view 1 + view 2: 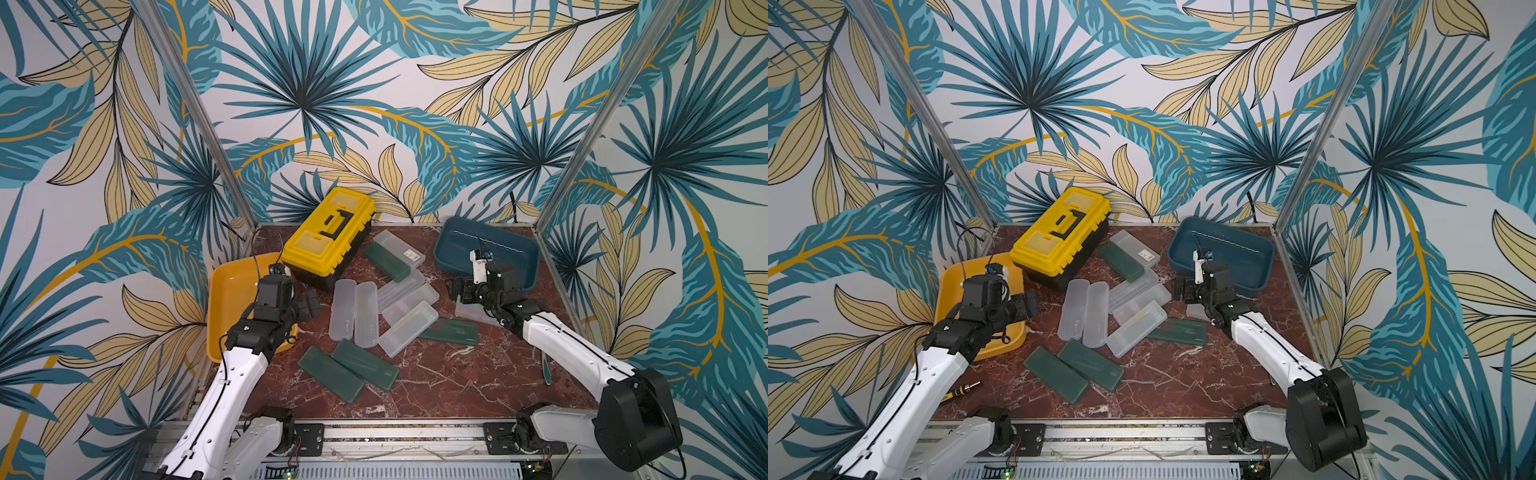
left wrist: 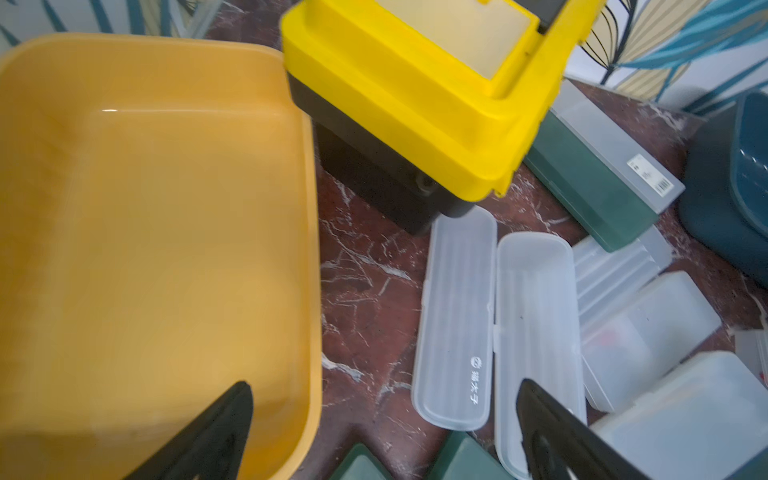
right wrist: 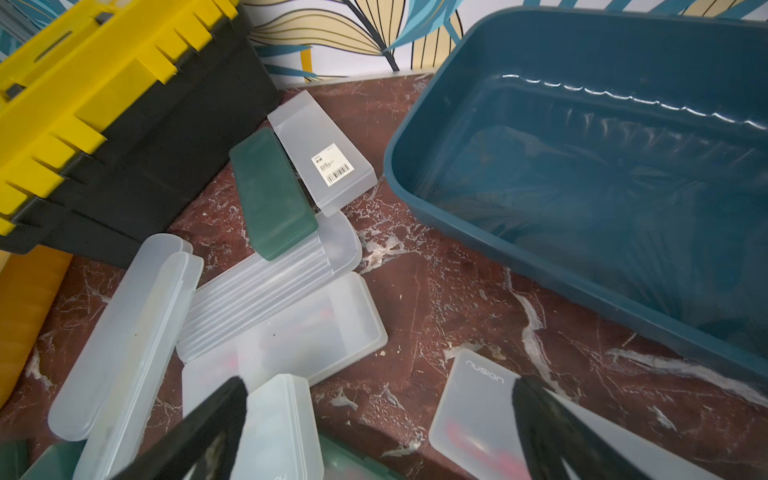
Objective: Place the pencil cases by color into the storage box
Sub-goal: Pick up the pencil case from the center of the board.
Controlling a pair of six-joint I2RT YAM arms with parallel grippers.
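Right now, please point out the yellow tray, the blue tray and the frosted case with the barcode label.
yellow tray [image 1: 226, 299]: a top view, bare floor.
blue tray [image 1: 515, 257]: a top view, bare floor.
frosted case with the barcode label [image 3: 322, 153]: right wrist view, lid middle.

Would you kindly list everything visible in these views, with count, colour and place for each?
translucent pencil cases: about seven, frosted white, heaped mid-table, one below the right gripper
green pencil cases: four, dark green, two side by side at the front, one at the back, one right of the heap
toolbox: one, yellow lid on black body, back of table, closed
yellow tray: one, orange-yellow, left edge, empty
blue tray: one, dark blue, back right, empty
small tool: one, yellow-and-black handle, front left
table: one, red-brown marble
left gripper: one, black, open, by the yellow tray
right gripper: one, black, open, beside the blue tray
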